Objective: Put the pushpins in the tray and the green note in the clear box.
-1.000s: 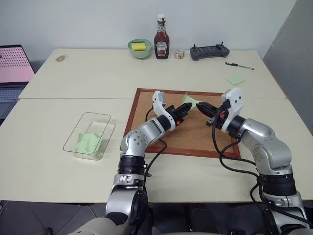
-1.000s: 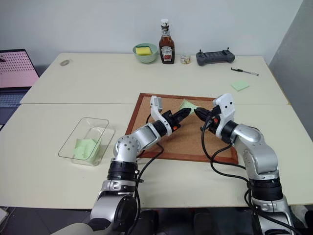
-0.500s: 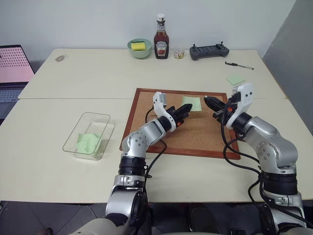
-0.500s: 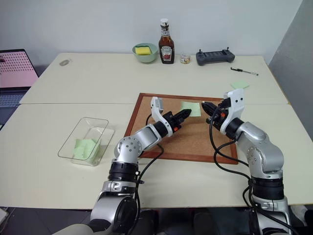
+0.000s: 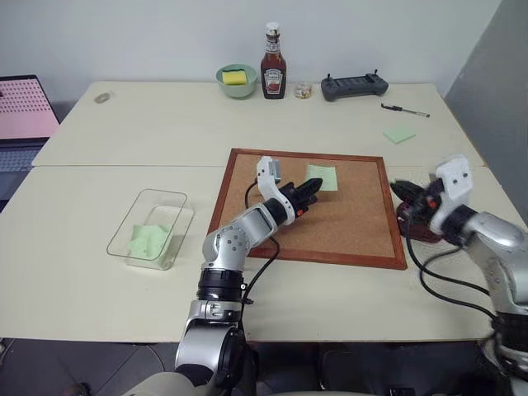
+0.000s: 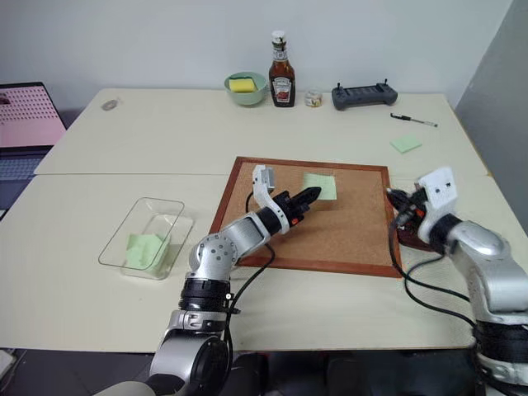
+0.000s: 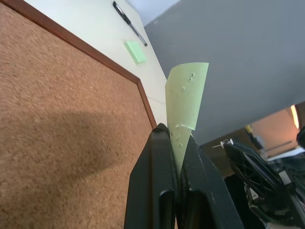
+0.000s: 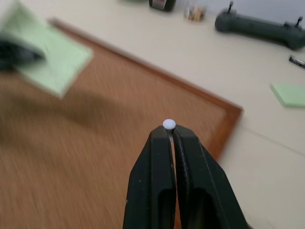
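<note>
A: Pushpins first — where do we see one?

B: We see 1 pushpin (image 8: 168,125), a pale round head, pinched at the tips of our right end effector (image 8: 170,132), which is closed on it. In the left eye view that end effector (image 5: 402,193) sits at the right of the frame, just off the right edge of the cork board (image 5: 346,223) and over the tray (image 5: 415,231), a dark reddish dish on the bench (image 5: 148,132).

A: And the green note?

B: We hold the green note (image 7: 183,102) in our left end effector (image 7: 174,138), its black fingers (image 7: 153,157) clamped on the lower edge so the slip stands up past the tips. In the left eye view it (image 5: 322,176) shows at the upper middle of the board, with the left end effector (image 5: 312,189) at its near corner.

A: The clear box?

B: At the left of the frame, the clear box (image 5: 173,216) rests on the bench, well apart from the board, with pale green paper (image 5: 148,239) inside. Another green slip (image 5: 399,134) lies at the upper right.
</note>
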`<state>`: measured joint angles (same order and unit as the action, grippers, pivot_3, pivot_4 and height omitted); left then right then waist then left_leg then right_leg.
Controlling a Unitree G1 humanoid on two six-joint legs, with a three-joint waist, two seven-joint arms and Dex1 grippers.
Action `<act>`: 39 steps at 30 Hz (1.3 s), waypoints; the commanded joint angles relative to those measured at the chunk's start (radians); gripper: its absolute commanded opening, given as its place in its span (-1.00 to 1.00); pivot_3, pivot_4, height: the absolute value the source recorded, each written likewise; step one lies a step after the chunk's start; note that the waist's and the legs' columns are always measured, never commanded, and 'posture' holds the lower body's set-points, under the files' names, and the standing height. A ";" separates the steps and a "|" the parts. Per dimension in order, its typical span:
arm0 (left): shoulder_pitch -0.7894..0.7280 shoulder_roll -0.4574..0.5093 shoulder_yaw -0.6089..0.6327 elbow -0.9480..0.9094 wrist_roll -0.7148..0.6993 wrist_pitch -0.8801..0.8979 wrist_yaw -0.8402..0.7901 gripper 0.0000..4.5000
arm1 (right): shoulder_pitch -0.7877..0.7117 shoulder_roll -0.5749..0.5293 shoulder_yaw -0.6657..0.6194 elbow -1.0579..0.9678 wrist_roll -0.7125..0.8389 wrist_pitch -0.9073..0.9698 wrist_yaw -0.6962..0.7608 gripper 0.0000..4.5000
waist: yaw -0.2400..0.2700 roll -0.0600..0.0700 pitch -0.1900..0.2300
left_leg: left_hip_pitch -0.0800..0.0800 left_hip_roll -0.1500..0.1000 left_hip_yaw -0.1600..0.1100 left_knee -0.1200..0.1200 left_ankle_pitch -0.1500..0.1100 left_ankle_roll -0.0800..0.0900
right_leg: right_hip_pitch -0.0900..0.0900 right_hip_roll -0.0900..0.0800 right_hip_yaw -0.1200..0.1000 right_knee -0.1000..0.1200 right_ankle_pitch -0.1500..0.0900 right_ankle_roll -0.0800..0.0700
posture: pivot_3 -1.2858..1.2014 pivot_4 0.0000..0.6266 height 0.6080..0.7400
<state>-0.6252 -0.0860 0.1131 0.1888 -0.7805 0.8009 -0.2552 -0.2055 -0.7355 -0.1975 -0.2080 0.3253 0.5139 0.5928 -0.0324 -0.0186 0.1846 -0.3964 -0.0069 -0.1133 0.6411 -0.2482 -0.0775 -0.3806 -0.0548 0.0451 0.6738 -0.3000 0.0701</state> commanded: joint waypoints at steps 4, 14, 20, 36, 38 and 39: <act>0.007 0.015 -0.011 -0.071 0.011 0.012 -0.016 -0.98 | 0.095 -0.140 0.012 0.072 -0.137 -0.091 0.063 -1.00 | 0.000 0.000 0.000 | 0.001 0.000 0.001 0.002 0.000 0.000 | 0.001 0.000 0.001 0.001 0.000 0.000 | 0.03 -0.52 1.00; 0.011 0.018 -0.012 -0.088 0.019 0.018 -0.015 -1.00 | 0.072 -0.130 0.053 0.147 -0.195 -0.103 0.066 -0.78 | 0.002 0.000 0.000 | 0.000 0.000 0.001 0.002 0.001 -0.001 | 0.001 0.000 0.001 0.001 0.000 0.001 | 0.03 -0.52 1.00; 0.008 0.025 -0.007 -0.089 0.018 0.019 -0.014 -1.00 | 0.060 -0.125 0.036 0.138 -0.180 -0.084 0.072 -0.31 | 0.002 0.000 0.000 | 0.000 0.000 0.001 0.002 0.001 -0.001 | 0.001 0.000 0.001 0.001 0.000 0.001 | 0.03 -0.52 1.00; 0.048 0.349 0.113 -0.546 0.037 0.230 0.168 -1.00 | -0.141 0.049 0.127 -0.061 0.062 -0.103 0.249 0.68 | -0.005 -0.001 0.001 | 0.001 0.001 0.000 0.003 0.001 -0.001 | 0.001 0.001 0.001 0.002 0.000 0.001 | 0.03 -0.52 1.00; 0.068 0.417 0.185 -0.634 0.010 0.296 0.206 -1.00 | -0.197 0.104 0.181 -0.054 0.079 -0.100 0.277 0.68 | -0.008 -0.002 0.001 | 0.001 0.001 0.000 0.002 0.001 -0.001 | 0.000 0.001 0.000 0.002 0.000 0.001 | 0.03 -0.52 1.00; 0.075 0.440 0.209 -0.661 0.001 0.321 0.218 -1.00 | -0.215 0.121 0.198 -0.049 0.084 -0.100 0.288 0.68 | -0.005 -0.002 0.001 | 0.001 0.001 -0.001 0.002 0.001 -0.001 | 0.000 0.001 0.000 0.003 0.000 0.001 | 0.03 -0.52 1.00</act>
<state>-0.5492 0.3207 0.2646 -0.3712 -0.7467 1.0754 -0.0662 -0.3838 -0.6291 -0.0170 -0.2324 0.3784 0.4285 0.8531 -0.0375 -0.0204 0.1857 -0.3961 -0.0059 -0.1147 0.6435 -0.2475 -0.0789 -0.3808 -0.0541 0.0447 0.6768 -0.2996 0.0707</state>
